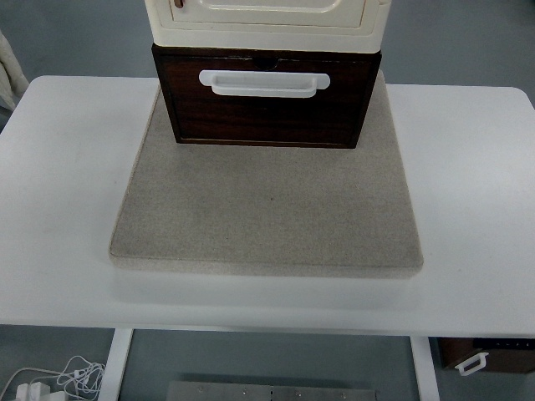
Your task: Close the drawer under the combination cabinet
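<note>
A cream combination cabinet (266, 21) stands at the far middle of a grey mat (267, 209). Under it sits a dark brown wooden drawer (266, 109) with a white handle (264, 83). The drawer front sits shut under the cabinet's cream body. Neither of my hands shows anywhere in the head view.
The white table (58, 184) carries the mat in its middle. Below the near edge lie white cables (58, 380) on the floor at the left and a dark box with a white handle (489, 355) at the right.
</note>
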